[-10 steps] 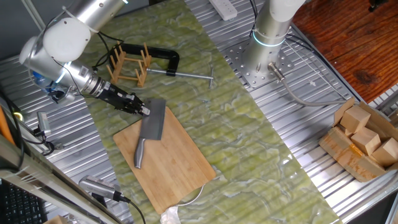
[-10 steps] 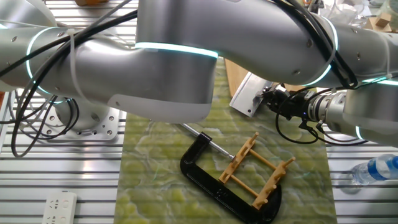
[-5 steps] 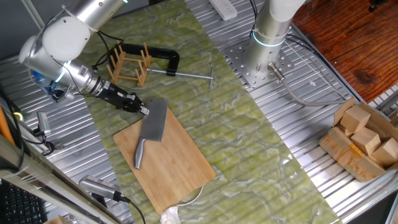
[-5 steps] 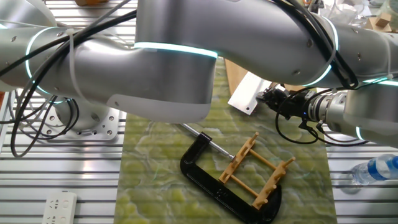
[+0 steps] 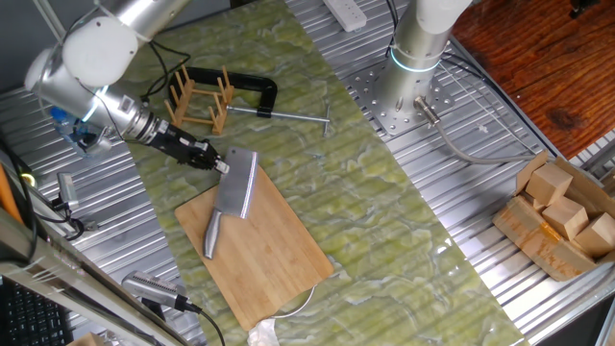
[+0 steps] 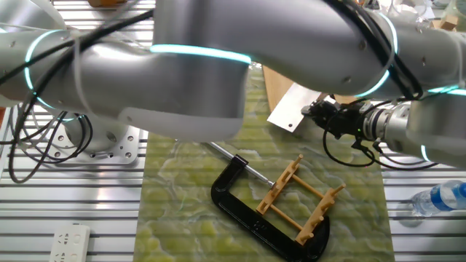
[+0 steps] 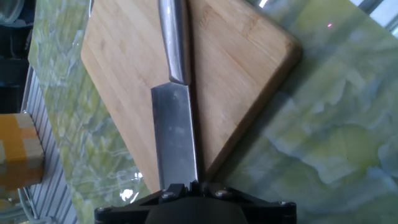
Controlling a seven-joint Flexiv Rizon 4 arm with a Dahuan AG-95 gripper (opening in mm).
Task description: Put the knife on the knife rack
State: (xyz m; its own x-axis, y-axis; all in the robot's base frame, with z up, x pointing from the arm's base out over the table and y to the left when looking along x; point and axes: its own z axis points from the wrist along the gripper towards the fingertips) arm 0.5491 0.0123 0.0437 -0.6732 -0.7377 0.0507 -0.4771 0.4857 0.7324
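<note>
The knife point(image 5: 236, 185) is a cleaver with a grey blade and a slim silver handle point(image 5: 212, 236), lying over the bamboo cutting board point(image 5: 274, 255). My gripper point(image 5: 220, 165) is shut on the far end of the blade, which it holds tilted up off the board. In the hand view the blade point(image 7: 175, 134) runs straight out from my gripper point(image 7: 189, 185) toward the handle point(image 7: 173, 37). From the other fixed view the blade point(image 6: 290, 109) sticks out left of the gripper point(image 6: 317, 116). The knife rack point(image 5: 199, 100) point(image 6: 301, 201) stands behind the board, apart from the knife.
A black C-clamp point(image 5: 242, 86) point(image 6: 248, 218) with a steel bar lies against the rack. A cardboard box of wooden blocks point(image 5: 562, 213) sits at the right. The arm's base point(image 5: 419, 58) stands at the back. A plastic bottle point(image 6: 441, 198) lies at the right edge.
The gripper has moved slightly up with the blade end, so the knife tilts more and its blade stands higher above the board.
</note>
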